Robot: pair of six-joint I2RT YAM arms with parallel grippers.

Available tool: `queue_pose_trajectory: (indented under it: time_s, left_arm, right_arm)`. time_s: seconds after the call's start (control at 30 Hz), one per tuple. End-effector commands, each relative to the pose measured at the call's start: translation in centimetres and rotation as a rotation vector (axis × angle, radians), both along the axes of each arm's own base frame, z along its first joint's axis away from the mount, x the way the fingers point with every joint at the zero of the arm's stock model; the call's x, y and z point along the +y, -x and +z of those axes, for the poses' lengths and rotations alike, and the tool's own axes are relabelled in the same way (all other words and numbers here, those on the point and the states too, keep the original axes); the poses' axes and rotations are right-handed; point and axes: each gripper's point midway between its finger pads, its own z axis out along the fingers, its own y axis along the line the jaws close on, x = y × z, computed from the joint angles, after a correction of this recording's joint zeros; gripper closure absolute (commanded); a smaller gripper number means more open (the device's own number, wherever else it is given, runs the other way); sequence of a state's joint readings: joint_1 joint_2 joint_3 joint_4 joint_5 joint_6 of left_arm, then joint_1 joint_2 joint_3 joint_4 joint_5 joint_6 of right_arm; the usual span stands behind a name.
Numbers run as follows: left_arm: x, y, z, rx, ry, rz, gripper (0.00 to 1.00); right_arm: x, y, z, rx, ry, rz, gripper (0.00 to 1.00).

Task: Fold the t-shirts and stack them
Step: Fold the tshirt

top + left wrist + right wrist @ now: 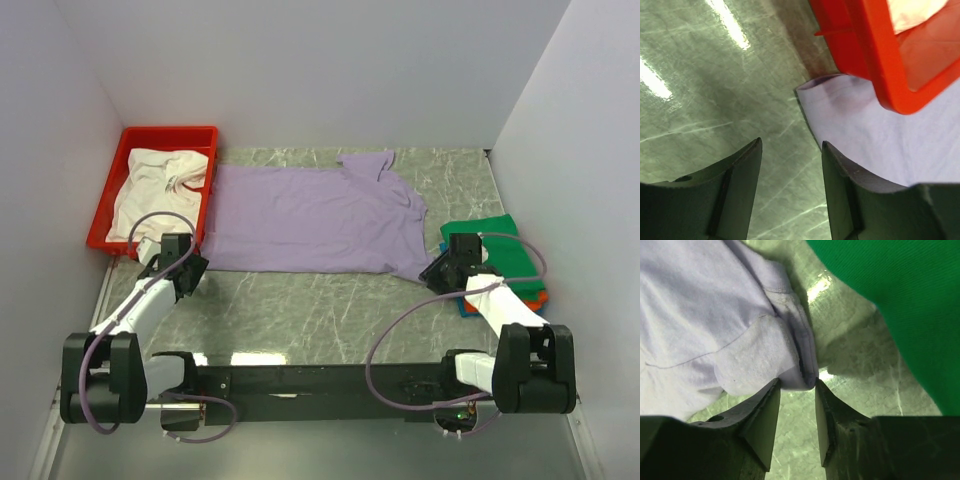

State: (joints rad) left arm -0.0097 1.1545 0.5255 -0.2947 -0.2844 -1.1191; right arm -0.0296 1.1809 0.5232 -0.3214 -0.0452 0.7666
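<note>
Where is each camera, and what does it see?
Top: high behind the arms, looking down on table, purple shirt, red tray, green shirt; both arms show.
Left wrist: on the left arm, facing the shirt's corner by the tray; open left gripper shows.
Right wrist: on the right arm, facing the purple shirt's edge and the green shirt; closing right gripper shows.
All three see the purple shirt.

lavender t-shirt (310, 218) spread flat, green t-shirt (490, 243) folded
</note>
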Motion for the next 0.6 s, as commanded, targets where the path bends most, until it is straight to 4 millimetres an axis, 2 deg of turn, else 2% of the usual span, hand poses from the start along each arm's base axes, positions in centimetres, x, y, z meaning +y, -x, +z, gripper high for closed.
queue_pose_trajectory:
  time_s: [0.0,0.13,0.23,0.33,0.53,0.57]
  left_arm:
    - [0.1,-0.3,-0.4,-0.006,-0.003,-0.007,0.44]
    - [0.2,-0.5,-0.7,0.003,-0.003,0.002,0.44]
    - [0.2,-0.7,-0.7,0.006,-0.005,0.004,0.44]
    - [0.3,-0.7,-0.8,0.013,-0.009,0.007,0.44]
    - [0.6,-0.6,-0.8,0.021,-0.02,0.015,0.45]
    - [1.2,-0.6,-0.8,0.022,-0.019,0.039,0.44]
  right_arm:
    - [-0.4,-1.4,0.4,-0.034,0.022,-0.019,0.6]
    - [-1.3,-1.5,0.8,-0.027,0.07,-0.031,0.73]
    - [-1.8,-1.8,1.5,-0.032,0.108,-0.025,0.88]
    - [-2.7,-2.2,2.1,-0.02,0.161,-0.014,0.95]
    - [-4.5,-2.4,3.3,0.007,0.265,-0.015,0.97]
    - [-4.6,-2.5,3.5,0.011,0.273,-0.012,0.97]
